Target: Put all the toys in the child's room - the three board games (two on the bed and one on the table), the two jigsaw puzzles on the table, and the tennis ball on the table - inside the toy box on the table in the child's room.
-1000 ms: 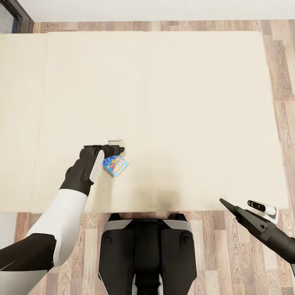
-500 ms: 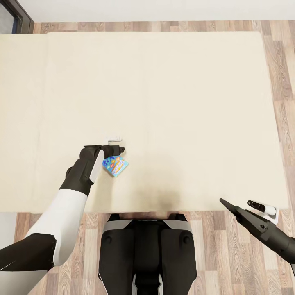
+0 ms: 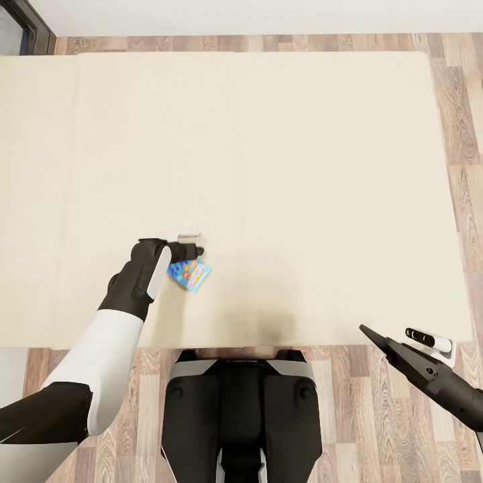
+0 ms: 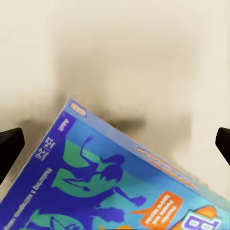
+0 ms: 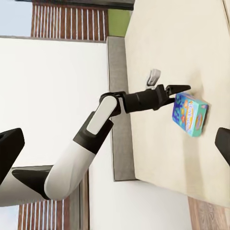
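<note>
**A:** Board game [image 3: 190,274] is lying on the bed [image 3: 322,168], near the front edge, blue box with cartoon print. The left gripper [image 3: 191,251] is right over its far edge.

**B:** Jaws clamped on it?

**A:** Nope, they're spread apart in the left wrist view, box [image 4: 120,187] sitting between them. The right gripper [image 3: 369,332] hangs off the bed's corner over the wood floor [image 3: 463,201], jaws apart too.

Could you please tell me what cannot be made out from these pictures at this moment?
- Head view: the left gripper covers part of the board game; contact unclear.
- Left wrist view: the board game is cut off by the frame edge.
- Head view: the right gripper's jaw state is unreadable.
</note>
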Motion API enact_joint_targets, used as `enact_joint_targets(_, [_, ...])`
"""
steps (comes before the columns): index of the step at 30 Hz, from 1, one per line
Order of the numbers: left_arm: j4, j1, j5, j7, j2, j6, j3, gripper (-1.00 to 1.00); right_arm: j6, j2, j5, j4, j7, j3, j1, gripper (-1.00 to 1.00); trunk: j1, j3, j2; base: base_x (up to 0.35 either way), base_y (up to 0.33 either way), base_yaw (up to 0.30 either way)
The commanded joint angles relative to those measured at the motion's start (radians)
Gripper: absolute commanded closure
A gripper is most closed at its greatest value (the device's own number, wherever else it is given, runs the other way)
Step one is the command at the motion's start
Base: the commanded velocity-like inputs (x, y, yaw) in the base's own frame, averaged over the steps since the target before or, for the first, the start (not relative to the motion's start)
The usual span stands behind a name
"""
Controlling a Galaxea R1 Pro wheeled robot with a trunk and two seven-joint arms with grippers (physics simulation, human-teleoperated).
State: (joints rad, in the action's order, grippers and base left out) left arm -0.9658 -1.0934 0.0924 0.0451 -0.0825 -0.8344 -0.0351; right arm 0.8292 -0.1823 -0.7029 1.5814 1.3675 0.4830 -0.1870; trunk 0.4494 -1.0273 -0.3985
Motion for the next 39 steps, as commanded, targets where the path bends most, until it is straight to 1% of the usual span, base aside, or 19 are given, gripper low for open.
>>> enact_joint_targets(1, [-0.001,0.000,0.009,0.005,0.000,-0.009,0.000,-1.00,0.008,0.000,-0.003,0.000,0.001,0.000,0.000,-1.00,0.001,-0.001,-0.002,0.000,0.000,0.000])
enact_joint_targets(17, [-0.001,0.000,0.011,0.002,-0.001,-0.051,0.001,-1.00,0.008,0.000,-0.003,0.000,0.001,-0.001,0.000,-1.00,0.001,0.000,-0.002,0.000,0.000,0.000])
enact_joint_targets(23, [-0.001,0.000,0.014,0.000,-0.002,-0.076,0.001,-1.00,0.008,0.000,-0.003,0.000,0.001,-0.001,0.000,-1.00,0.001,0.006,-0.002,0.000,0.000,0.000])
enact_joint_targets(28, [-0.002,0.000,0.015,-0.002,-0.001,-0.084,0.001,-1.00,0.008,0.000,-0.003,0.000,0.001,0.000,0.000,-1.00,0.001,0.012,-0.002,0.000,0.000,0.000])
enact_joint_targets(39, [-0.003,0.000,0.015,-0.004,0.000,-0.113,0.001,-1.00,0.008,0.000,-0.003,0.000,0.001,-0.001,0.000,-1.00,0.001,0.013,-0.002,0.000,0.000,0.000])
